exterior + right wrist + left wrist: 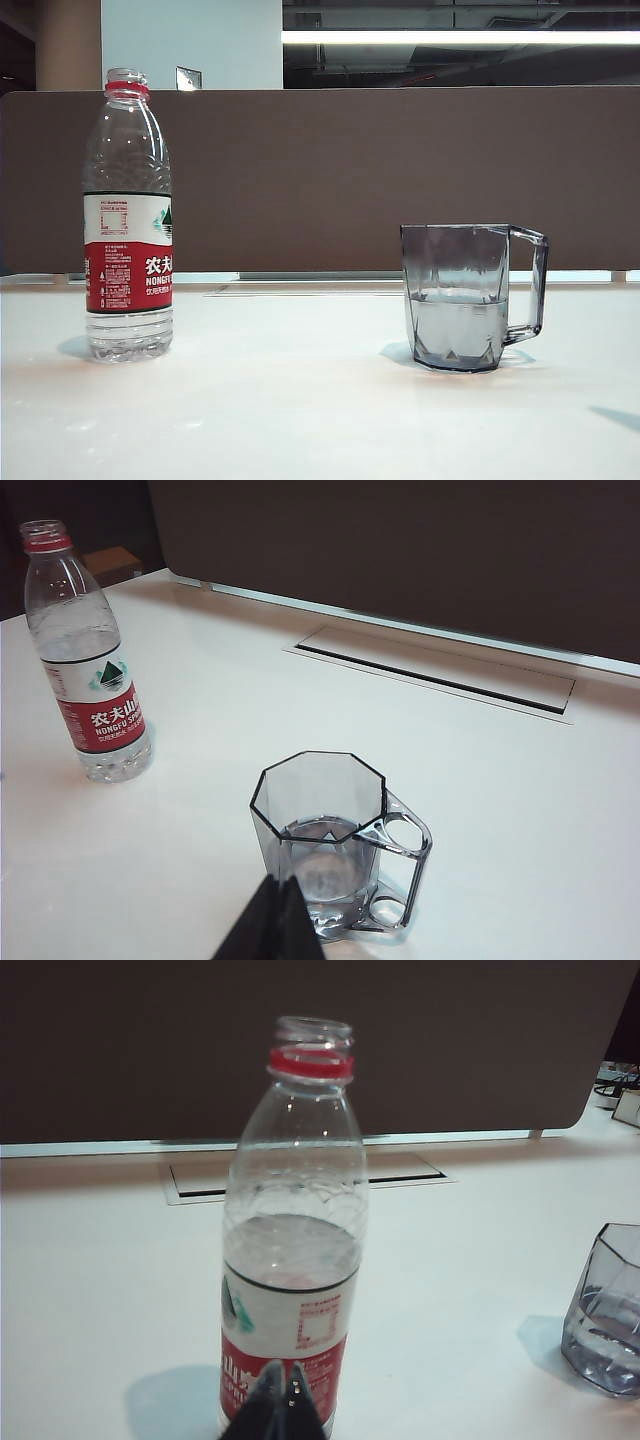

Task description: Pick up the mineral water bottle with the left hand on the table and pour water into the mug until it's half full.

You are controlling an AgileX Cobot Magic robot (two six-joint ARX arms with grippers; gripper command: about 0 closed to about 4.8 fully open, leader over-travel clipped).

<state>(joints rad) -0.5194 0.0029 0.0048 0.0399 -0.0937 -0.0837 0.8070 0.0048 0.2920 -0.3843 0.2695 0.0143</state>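
Bottle (128,215), mug (460,297) well apart (tools (282,1395) (275,920) closed)

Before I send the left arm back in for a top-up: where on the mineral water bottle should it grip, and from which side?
Probably the labelled middle of the mineral water bottle, approached level from the near side, where the shut left gripper already faces it. The bottle stands upright and uncapped, apart from the mug; the body is straight there, the shoulder tapers. The shut right gripper is by the mug.
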